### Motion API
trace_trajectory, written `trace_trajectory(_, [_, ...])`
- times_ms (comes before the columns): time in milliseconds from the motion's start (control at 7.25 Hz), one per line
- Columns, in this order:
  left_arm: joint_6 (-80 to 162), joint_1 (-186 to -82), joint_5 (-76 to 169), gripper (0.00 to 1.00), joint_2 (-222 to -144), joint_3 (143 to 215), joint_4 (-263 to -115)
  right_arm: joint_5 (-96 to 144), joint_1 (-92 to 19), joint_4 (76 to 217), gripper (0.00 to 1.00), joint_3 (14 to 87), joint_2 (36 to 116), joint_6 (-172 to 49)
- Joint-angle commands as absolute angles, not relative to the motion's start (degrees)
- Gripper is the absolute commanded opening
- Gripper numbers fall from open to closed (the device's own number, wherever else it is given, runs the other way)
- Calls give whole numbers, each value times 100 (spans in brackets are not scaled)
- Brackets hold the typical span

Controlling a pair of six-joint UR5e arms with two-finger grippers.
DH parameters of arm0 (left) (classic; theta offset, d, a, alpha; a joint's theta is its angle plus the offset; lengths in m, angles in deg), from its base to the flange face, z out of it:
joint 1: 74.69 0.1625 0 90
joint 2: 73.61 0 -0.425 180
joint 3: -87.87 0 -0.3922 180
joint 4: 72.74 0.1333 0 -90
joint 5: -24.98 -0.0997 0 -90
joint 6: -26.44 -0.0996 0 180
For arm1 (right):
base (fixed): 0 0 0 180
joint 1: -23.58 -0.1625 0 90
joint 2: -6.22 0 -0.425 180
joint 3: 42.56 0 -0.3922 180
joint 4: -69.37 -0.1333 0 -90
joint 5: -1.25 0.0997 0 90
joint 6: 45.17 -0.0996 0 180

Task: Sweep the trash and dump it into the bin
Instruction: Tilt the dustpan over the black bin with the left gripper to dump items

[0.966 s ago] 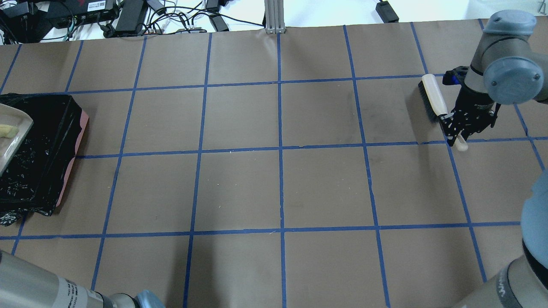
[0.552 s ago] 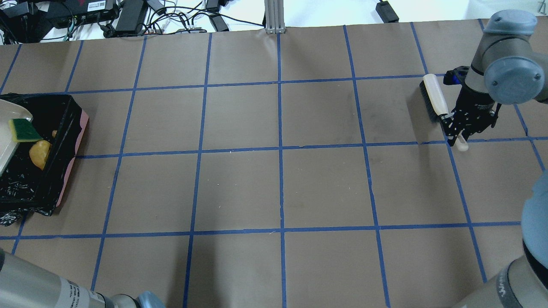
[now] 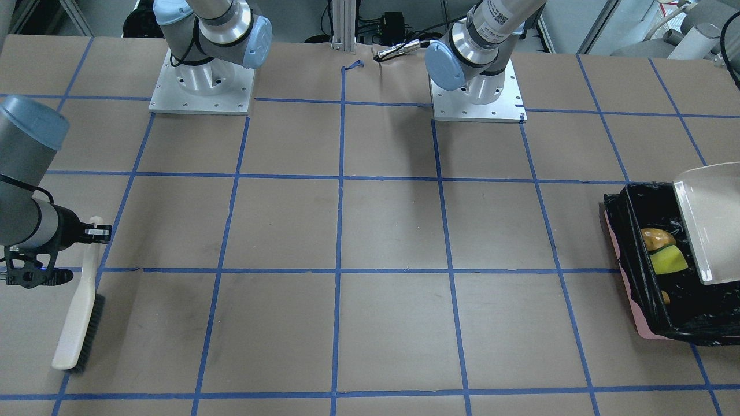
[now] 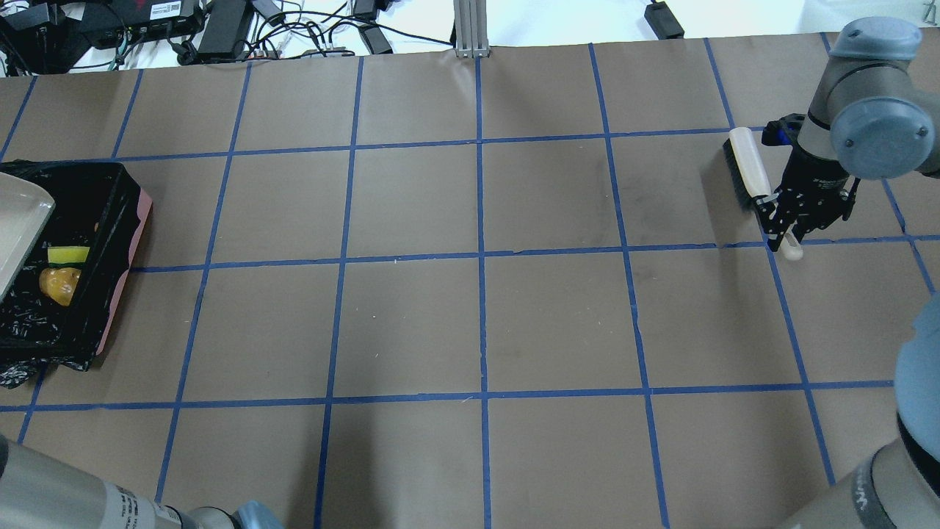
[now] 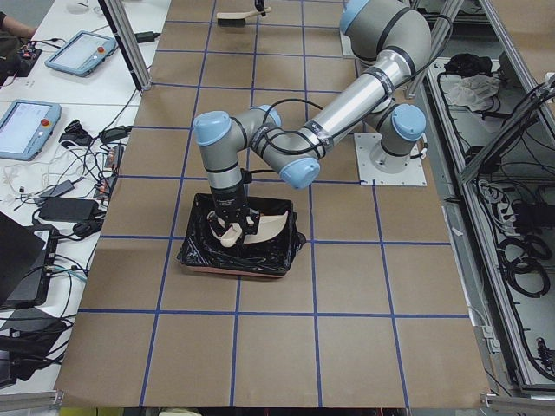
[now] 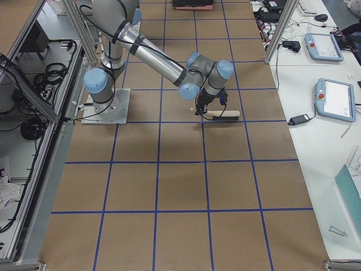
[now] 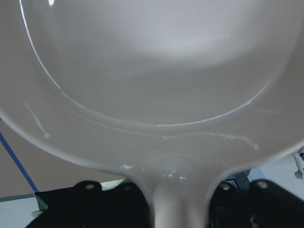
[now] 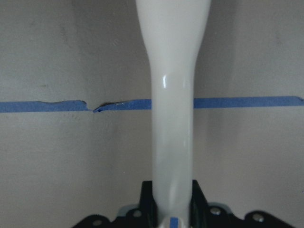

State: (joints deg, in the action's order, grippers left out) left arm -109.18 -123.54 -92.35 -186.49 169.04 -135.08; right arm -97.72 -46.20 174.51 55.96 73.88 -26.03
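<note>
The pink bin (image 4: pixel 138 228) with its black bag stands at the table's left edge. It also shows in the front view (image 3: pixel 646 329). In it lie the green-and-yellow sponge (image 4: pixel 68 255) (image 3: pixel 669 260) and the amber fruit piece (image 4: pixel 60 285) (image 3: pixel 656 238). The pale melon slice is hidden. My left gripper (image 7: pixel 178 209) is shut on the handle of the beige dustpan (image 4: pixel 18 224) (image 3: pixel 708 219), which is tilted over the bin and holds nothing. My right gripper (image 4: pixel 789 224) is shut on the handle of the white brush (image 4: pixel 745 165) (image 8: pixel 173 142), far right, with the bristles on the table.
The table is brown paper with a grid of blue tape. Cables and power bricks (image 4: pixel 220 29) lie beyond the far edge. A metal post (image 4: pixel 470 29) stands at the far middle. The arm bases (image 3: pixel 199 86) are bolted at the robot's side.
The sponge and the amber piece slid off the dustpan and now lie in the bin. The slice that lay on the pan is out of sight. The right arm barely moved.
</note>
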Motion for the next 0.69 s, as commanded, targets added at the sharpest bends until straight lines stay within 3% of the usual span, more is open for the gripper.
trace_trajectory(0, [-10962,-12348,-8948,0,-18524,16830,-13514,-9772,-4612,17458,12,5596,7372,-2584])
trace_trajectory(414, [-10892,-12443,-7543,0,-18164,16829,-14161,-9772,-4612,17467,24,5596,7363,-2592])
trace_trajectory(552, [-10770,-12688,-7217,0,-18050,16829,-14451,-9772,-4612,17458,45,5605,7363,-2566])
